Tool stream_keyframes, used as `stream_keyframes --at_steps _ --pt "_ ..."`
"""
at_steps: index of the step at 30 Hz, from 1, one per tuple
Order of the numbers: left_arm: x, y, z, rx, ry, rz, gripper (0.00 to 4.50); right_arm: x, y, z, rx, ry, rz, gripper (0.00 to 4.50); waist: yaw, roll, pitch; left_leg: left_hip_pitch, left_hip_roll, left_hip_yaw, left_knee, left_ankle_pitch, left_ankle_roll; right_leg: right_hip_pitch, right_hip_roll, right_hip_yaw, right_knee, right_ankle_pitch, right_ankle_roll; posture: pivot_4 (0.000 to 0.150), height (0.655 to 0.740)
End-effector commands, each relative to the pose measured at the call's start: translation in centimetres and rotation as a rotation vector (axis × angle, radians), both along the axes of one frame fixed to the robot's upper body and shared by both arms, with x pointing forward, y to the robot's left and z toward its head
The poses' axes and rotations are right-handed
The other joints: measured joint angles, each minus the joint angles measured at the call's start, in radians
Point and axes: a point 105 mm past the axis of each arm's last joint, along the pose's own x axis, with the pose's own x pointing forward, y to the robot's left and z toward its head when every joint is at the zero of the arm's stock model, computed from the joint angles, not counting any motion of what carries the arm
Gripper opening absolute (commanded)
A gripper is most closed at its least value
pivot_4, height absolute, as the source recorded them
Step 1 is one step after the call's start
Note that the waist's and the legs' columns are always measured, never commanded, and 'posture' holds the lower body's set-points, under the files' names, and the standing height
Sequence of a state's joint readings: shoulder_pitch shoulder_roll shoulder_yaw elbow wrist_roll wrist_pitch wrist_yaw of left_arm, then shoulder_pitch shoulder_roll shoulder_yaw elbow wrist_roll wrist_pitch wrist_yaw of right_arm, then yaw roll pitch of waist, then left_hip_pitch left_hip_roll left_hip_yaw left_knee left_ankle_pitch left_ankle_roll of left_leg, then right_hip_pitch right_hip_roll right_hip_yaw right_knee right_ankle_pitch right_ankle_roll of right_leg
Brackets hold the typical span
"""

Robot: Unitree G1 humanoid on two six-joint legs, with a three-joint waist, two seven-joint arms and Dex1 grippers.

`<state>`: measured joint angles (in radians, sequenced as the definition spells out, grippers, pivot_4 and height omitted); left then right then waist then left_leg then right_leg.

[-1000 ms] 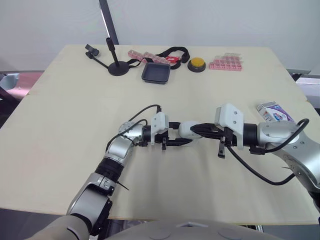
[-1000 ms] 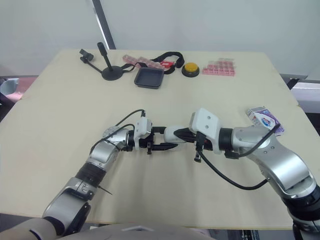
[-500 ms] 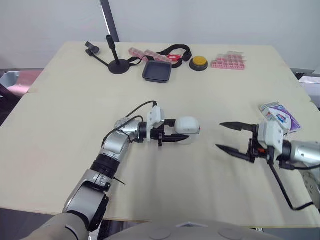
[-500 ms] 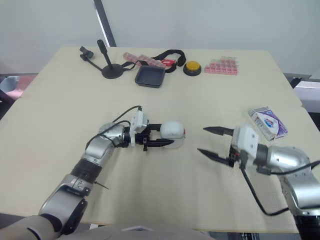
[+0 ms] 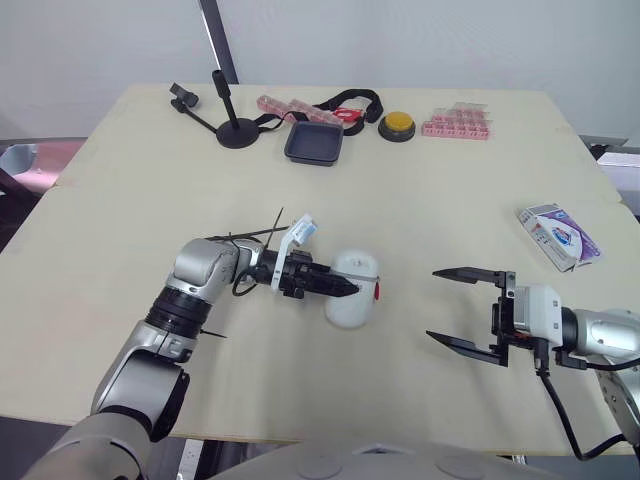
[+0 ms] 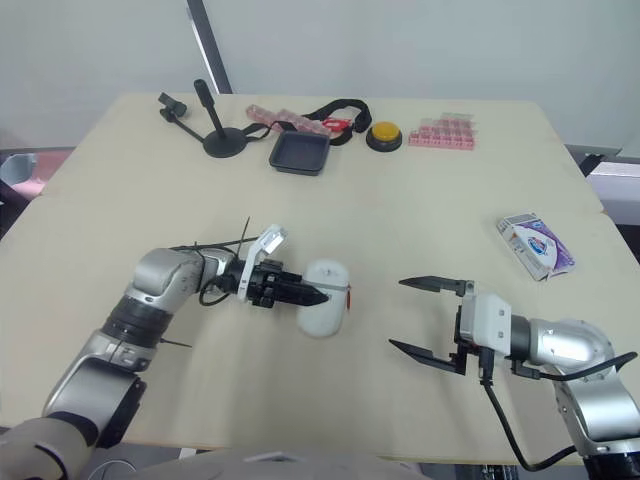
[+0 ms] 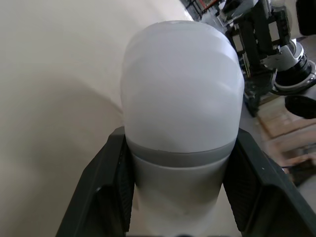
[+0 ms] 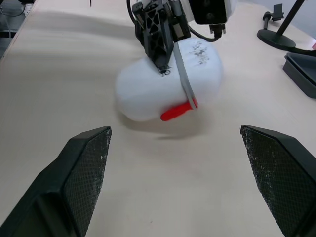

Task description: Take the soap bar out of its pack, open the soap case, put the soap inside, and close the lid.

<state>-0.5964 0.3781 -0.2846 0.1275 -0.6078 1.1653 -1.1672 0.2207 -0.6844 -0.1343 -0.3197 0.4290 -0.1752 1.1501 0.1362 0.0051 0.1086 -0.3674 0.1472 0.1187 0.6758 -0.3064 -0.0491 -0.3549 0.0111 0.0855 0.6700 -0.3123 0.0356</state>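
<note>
R claw (image 5: 433,304) is held spread wide, nothing betw. its fingers. Off its tips, to the left, the soap case (image 5: 356,302) is pinched around its middle by L claw (image 5: 342,288). Beyond R claw, well apart, the soap pack (image 5: 558,236) is seen lying flat.

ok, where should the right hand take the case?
Probably the side with the red tab, approached from the robot's right. The left hand clamps the case on its opposite side, so the tab side is bare and faces the open right hand.
</note>
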Motion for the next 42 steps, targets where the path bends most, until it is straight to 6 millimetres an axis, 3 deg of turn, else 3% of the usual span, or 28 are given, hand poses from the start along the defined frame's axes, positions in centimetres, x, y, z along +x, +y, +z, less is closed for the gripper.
stream_keyframes --at_steps 1,5,8,9,15,21,28,33,34,36,38,40,42 --pt "-0.4 0.3 -1.7 0.121 0.120 0.021 1.92 0.1 0.0 0.5 0.005 -0.018 -0.009 4.48 0.000 0.000 0.000 0.000 0.000 0.000 -0.001 0.000 0.000 0.001 0.000 0.000 -0.001 0.000 0.000 0.150 0.7400" --pt "0.3 0.3 -3.1 0.186 0.229 0.105 1.92 0.1 0.0 0.4 0.007 -0.008 -0.012 4.48 0.001 0.001 0.000 0.001 -0.001 -0.001 -0.002 0.000 0.000 0.006 -0.002 -0.001 -0.004 0.000 0.000 0.150 0.7400" --pt "0.1 0.5 -3.7 0.222 0.217 0.095 1.92 0.1 -0.1 0.4 0.008 -0.003 -0.015 4.48 0.001 0.001 0.000 0.002 -0.001 -0.003 -0.002 0.000 0.000 0.009 -0.003 -0.002 -0.007 0.000 0.000 0.150 0.7400" --pt "0.1 0.5 -3.8 0.228 0.202 0.097 2.72 0.1 -0.1 0.4 0.010 0.001 -0.016 4.50 0.001 0.001 0.000 0.002 -0.001 -0.003 -0.002 0.000 0.000 0.010 -0.003 -0.003 -0.007 0.000 0.000 0.150 0.7400" --pt "1.0 0.5 -3.8 0.213 0.120 0.126 4.47 0.4 -0.3 0.4 0.030 0.018 -0.034 4.50 0.003 0.002 -0.001 0.012 -0.003 -0.005 -0.008 0.000 0.000 0.021 -0.006 -0.005 -0.018 0.001 0.001 0.150 0.7400" --pt "2.2 1.3 -2.5 0.170 -0.096 0.110 4.47 0.7 -0.5 0.3 0.044 0.038 -0.053 4.50 -0.013 -0.004 0.003 0.030 -0.018 -0.004 -0.038 0.019 0.004 0.033 -0.020 -0.005 -0.031 0.004 0.005 0.150 0.7400" --pt "5.3 4.5 0.8 0.116 -0.620 0.109 4.47 1.7 -2.6 -0.1 0.062 0.074 -0.184 4.50 -0.041 -0.005 0.013 0.025 -0.017 -0.006 -0.044 0.021 0.004 0.033 -0.017 -0.008 -0.039 0.006 0.004 0.150 0.7400" --pt "5.4 5.8 2.2 0.039 -0.936 0.152 4.47 2.5 -3.7 -0.3 0.135 0.064 -0.335 4.50 -0.025 -0.003 0.014 0.013 -0.016 -0.014 -0.038 0.014 0.004 0.030 -0.007 -0.014 -0.041 0.006 0.004 0.150 0.7400" --pt "5.3 6.0 2.2 0.025 -0.961 0.170 4.47 2.6 -3.7 -0.4 0.140 0.062 -0.349 4.50 -0.022 -0.003 0.014 0.013 -0.015 -0.019 -0.033 0.013 0.004 0.026 -0.006 -0.016 -0.034 0.006 0.004 0.150 0.7400" --pt "5.2 6.5 2.1 0.020 -1.002 0.221 4.47 2.5 -3.8 -0.7 0.155 0.058 -0.381 4.50 -0.020 -0.004 0.014 0.010 -0.014 -0.025 -0.028 0.013 0.004 0.001 -0.011 -0.019 0.012 0.006 0.004 0.150 0.7400" --pt "4.9 7.5 1.5 0.037 -1.015 0.312 4.47 2.1 -3.9 -1.3 0.167 0.061 -0.413 4.50 -0.020 -0.004 0.014 0.010 -0.016 -0.026 -0.025 0.013 0.004 -0.010 -0.015 -0.019 0.030 0.004 0.006 0.150 0.7400" --pt "4.3 8.2 0.8 0.060 -0.995 0.386 4.47 1.7 -4.2 -2.0 0.165 0.066 -0.439 4.50 -0.016 0.000 0.013 -0.006 -0.016 -0.024 -0.026 0.013 -0.001 0.009 -0.005 -0.008 -0.014 -0.005 0.006 0.150 0.7400" --pt "4.1 8.4 0.4 0.081 -0.981 0.419 4.47 1.5 -4.5 -2.3 0.167 0.060 -0.461 4.50 -0.013 -0.001 0.014 -0.008 -0.014 -0.025 -0.023 0.013 -0.004 0.010 0.000 -0.009 -0.016 -0.005 0.005 0.150 0.7400"
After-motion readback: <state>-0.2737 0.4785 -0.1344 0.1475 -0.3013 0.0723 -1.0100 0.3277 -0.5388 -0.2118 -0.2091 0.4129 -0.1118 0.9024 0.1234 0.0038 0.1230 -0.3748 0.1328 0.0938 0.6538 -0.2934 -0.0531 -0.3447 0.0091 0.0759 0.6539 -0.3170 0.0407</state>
